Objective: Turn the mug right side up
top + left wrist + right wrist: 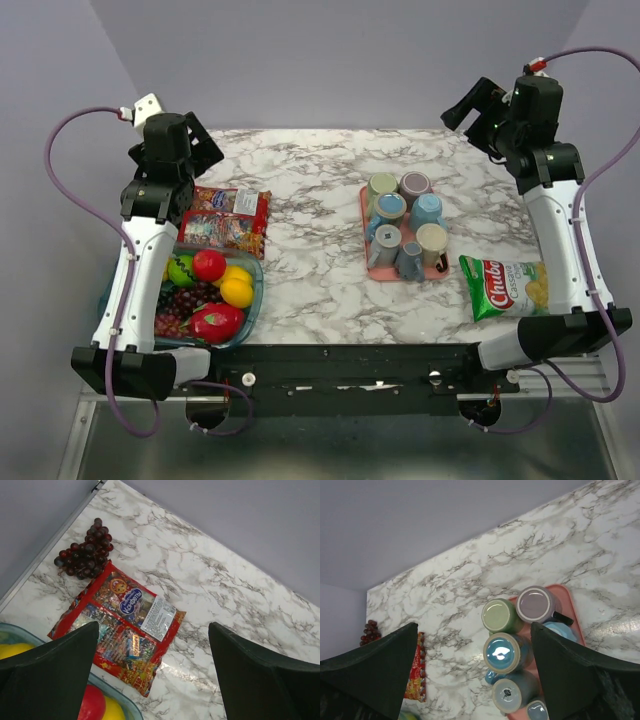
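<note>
Eyes on the purple mug (536, 604): base up, mouth down, on the pink tray (567, 591), below the right claw (474, 630) and over toward its right finger. It's packed in with others, the green mug (501, 615) touching it on the left-finger side and the teal mug (501, 652) just beneath. Several sit bottoms-up, so which one is meant I cannot tell; purple looks the easiest pick.

Expect glazed ceramic: stiff, fairly heavy, slick, and it'll chip if it knocks a neighbour. Its dark handle (563, 617) pokes out on the right-finger side, but a pinch across the body, up by the base, looks the surer hold for flipping.

The right claw is spread wide, nothing in it, high above the tray. The left claw (154, 630) is wide apart too and empty, well away from the mugs, hanging over a candy bag (122, 640) with grapes (85, 550) beyond its left finger.

Room? Tight inside the cluster, so lift straight up first. Bare marble table (470, 575) opens out past the green mug, a good place to turn it. A chip bag (505, 285) lies to the right of the tray.
</note>
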You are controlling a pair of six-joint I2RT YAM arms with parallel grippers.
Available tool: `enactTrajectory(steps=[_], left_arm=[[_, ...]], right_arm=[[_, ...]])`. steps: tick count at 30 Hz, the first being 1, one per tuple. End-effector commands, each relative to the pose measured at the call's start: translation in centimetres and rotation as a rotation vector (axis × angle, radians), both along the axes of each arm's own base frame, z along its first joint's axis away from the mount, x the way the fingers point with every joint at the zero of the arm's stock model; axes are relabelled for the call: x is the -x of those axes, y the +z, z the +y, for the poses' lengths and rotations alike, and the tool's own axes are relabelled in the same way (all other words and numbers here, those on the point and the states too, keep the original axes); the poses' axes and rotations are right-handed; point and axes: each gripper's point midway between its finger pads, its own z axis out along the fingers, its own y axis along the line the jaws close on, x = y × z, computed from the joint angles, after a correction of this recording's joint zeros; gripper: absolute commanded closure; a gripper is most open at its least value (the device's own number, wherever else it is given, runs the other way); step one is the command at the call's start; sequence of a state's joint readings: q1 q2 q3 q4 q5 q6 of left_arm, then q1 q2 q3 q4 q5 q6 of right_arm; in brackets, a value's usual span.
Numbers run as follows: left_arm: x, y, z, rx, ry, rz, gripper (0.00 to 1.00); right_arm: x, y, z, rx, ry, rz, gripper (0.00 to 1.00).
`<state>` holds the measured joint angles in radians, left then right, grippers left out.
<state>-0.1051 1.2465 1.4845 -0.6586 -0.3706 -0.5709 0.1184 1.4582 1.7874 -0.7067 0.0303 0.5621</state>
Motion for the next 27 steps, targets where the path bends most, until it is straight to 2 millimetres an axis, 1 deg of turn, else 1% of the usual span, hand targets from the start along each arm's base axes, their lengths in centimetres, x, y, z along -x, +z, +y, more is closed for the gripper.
enactTrajectory(steps=[1,2,3,4,5,7,8,9,12,13,15,16,19,20,22,23,25,26,27], left_arm=[[0.3,1.6,-2.2,-0.012,-0.162,0.001,0.01],[0.1,1.7,-1.9,-0.069,-0.184,-0.002,0.01],[0.2,1.4,-1.8,-0.075,-0.182,0.0,0.01],[0.2,0.3,-1.7,-0.079,-0.178,0.022,0.01],[0.1,0.2,-1.7,-0.071,-0.173,0.015,0.01],[0.2,-0.6,-2.1,-0.07,-0.197,0.038,0.01],[0.2,-1.2,-2.8,-0.073,-0.253,0.061,0.01],[0.1,-1.7,-3.3,-0.073,-0.286,0.076,0.01],[0.0,-3.3,-6.0,-0.049,-0.46,0.113,0.01],[0.0,-3.7,-6.6,-0.039,-0.493,0.12,0.01],[-0.1,-3.8,-7.8,-0.004,-0.553,0.111,0.01],[-0.2,-3.8,-8.0,0.002,-0.562,0.105,0.01],[-0.8,-3.8,-8.4,0.037,-0.557,0.107,0.01],[-0.9,-4.0,-8.6,0.053,-0.559,0.113,0.01],[-1.1,-4.5,-9.1,0.078,-0.574,0.123,0.01],[-1.2,-4.5,-9.3,0.1,-0.574,0.119,0.01],[-1.1,-4.6,-9.9,0.124,-0.592,0.112,0.01],[-1.2,-4.3,-10.1,0.136,-0.596,0.092,0.01],[-1.2,-3.9,-10.3,0.142,-0.602,0.077,0.01]], right_arm=[[1.0,1.4,-0.8,-0.05,0.011,-0.026,0.0],[1.1,1.1,-0.3,-0.064,0.048,-0.02,0.0],[1.1,1.0,-0.2,-0.068,0.062,-0.018,0.0],[1.1,0.9,-0.1,-0.073,0.072,-0.019,0.0],[1.2,0.7,0.5,-0.084,0.109,-0.017,0.0],[1.3,0.3,0.9,-0.083,0.137,-0.014,0.0],[1.5,0.3,1.1,-0.08,0.156,-0.014,0.0],[1.6,-0.3,1.0,-0.068,0.159,-0.004,0.01],[2.3,-0.8,0.0,-0.006,0.129,-0.007,0.02],[2.6,-1.7,-0.5,0.017,0.117,0.021,0.02],[3.1,-2.4,-1.5,0.059,0.076,0.044,0.0],[3.6,-3.5,-1.8,0.084,0.079,0.08,0.0],[4.6,-4.7,-1.7,0.107,0.101,0.106,0.0],[4.9,-6.0,-1.3,0.112,0.113,0.13,0.0],[5.7,-6.4,-0.8,0.115,0.125,0.136,0.0],[6.1,-7.6,0.0,0.123,0.147,0.16,0.0],[7.2,-8.7,0.5,0.142,0.153,0.194,0.0],[7.7,-9.4,1.6,0.152,0.19,0.206,0.0],[8.5,-11.0,1.9,0.162,0.213,0.245,0.0]])
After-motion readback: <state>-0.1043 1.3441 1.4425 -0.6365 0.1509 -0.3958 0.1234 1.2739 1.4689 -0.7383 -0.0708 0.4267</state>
